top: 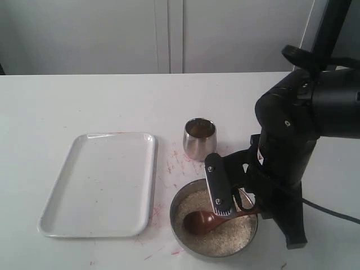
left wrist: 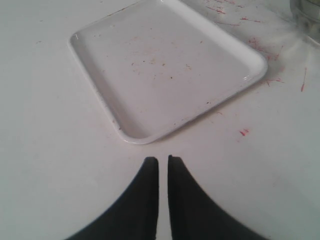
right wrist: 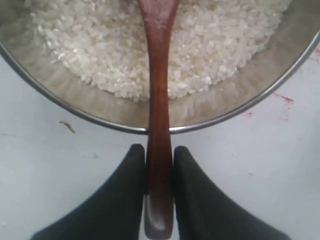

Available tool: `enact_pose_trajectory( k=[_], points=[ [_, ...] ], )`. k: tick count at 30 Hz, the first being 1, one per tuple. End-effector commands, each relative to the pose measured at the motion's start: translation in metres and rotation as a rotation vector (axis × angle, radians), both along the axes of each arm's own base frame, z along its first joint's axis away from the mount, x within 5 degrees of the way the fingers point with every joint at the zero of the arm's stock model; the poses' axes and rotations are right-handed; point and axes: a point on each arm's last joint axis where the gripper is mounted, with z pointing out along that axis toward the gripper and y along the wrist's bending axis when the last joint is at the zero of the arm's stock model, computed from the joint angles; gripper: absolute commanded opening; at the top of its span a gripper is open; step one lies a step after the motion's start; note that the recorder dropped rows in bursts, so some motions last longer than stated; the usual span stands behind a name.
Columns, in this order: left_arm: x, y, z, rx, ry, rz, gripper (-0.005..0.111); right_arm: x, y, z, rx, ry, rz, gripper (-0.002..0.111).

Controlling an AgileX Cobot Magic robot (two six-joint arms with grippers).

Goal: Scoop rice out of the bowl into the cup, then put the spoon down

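The steel bowl (top: 178,202) sits at the front of the table, filled with off-white rice (top: 230,233). The dark wooden spoon (top: 200,221) lies with its oval end on the rice and its handle running out over the rim. My right gripper (top: 241,207) is shut on that handle. In the right wrist view the fingers (right wrist: 131,170) clamp the spoon (right wrist: 158,100) just outside the bowl rim (right wrist: 60,102), with rice (right wrist: 100,45) beyond. The shiny cup (top: 199,139) stands upright behind the bowl. My left gripper (left wrist: 163,160) is shut on nothing, over bare table.
A white rectangular tray (top: 95,185) lies left of the bowl, with nothing on it; the left wrist view shows the tray (left wrist: 165,65) just ahead of the fingers. Red scribble marks dot the table between tray and bowl. The right arm's bulk stands right of the bowl.
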Motion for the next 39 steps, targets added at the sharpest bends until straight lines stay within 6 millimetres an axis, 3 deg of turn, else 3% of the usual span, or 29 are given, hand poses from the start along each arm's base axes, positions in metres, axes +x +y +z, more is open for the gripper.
enact_pose_trajectory(
  k=[1, 17, 25, 33, 39],
  points=[
    [0.000, -0.001, -0.002, -0.001, 0.005, -0.009, 0.014, -0.001, 0.000, -0.001, -0.014, 0.003, 0.005, 0.000],
    [0.000, -0.001, -0.002, -0.001, 0.005, -0.009, 0.014, -0.020, -0.003, 0.041, -0.151, -0.166, 0.038, 0.000],
    [0.000, -0.001, -0.002, -0.001, 0.005, -0.009, 0.014, -0.035, -0.011, 0.067, -0.292, -0.302, -0.053, 0.000],
    [0.000, -0.001, -0.002, -0.001, 0.005, -0.009, 0.014, -0.043, 0.007, 0.075, -0.313, -0.441, -0.053, 0.000],
    [0.000, -0.001, -0.002, -0.001, 0.005, -0.009, 0.014, -0.048, 0.021, 0.071, -0.312, -0.453, 0.002, 0.000]
  ],
)
